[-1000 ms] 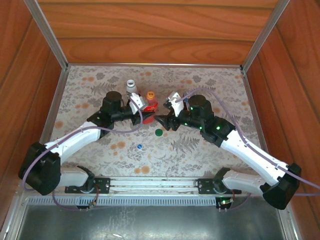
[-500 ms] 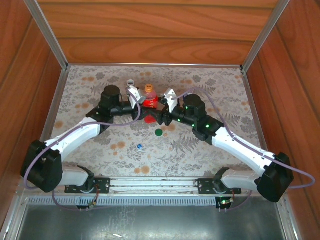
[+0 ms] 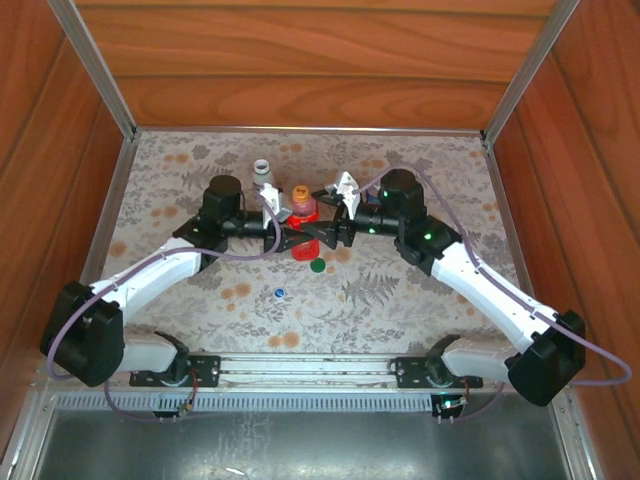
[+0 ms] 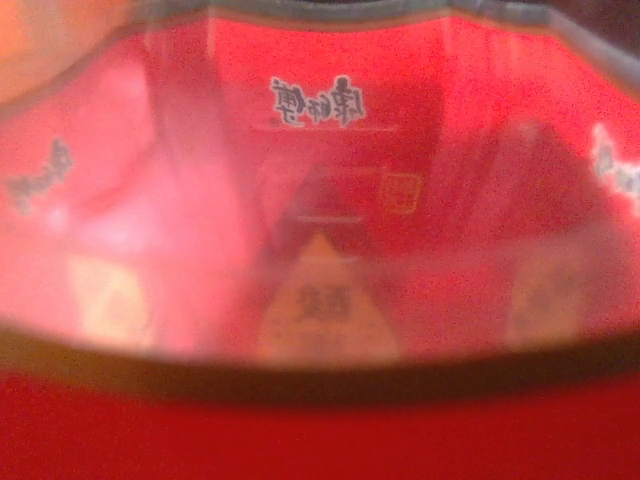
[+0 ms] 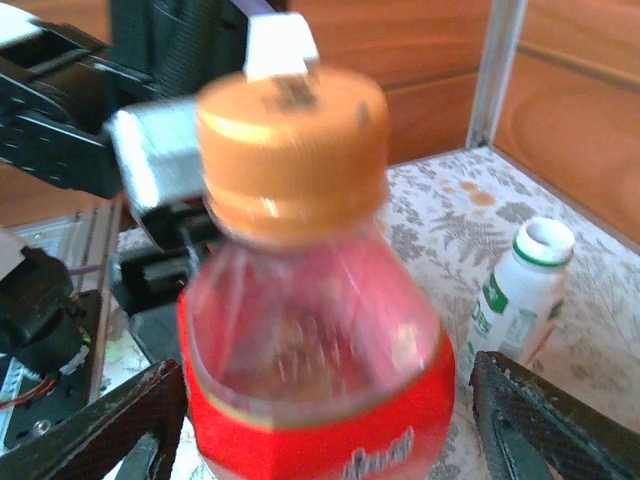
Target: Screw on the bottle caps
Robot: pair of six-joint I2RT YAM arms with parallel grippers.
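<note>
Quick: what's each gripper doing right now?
Left gripper: closed on the red bottle.
Right gripper: open, fingers either side of the red bottle.

Bright, even light; wrist views blur the red bottle (image 4: 320,200).

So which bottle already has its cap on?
The red bottle, topped with an orange cap. The white bottle nearby has an open neck.

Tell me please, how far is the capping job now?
Not done yet: the orange cap sits on the red bottle, tightness unclear. In hand: the left gripper holds that bottle; the right gripper stands open around it. Remaining: the white bottle is open, and the green cap and blue cap lie on the table.
</note>
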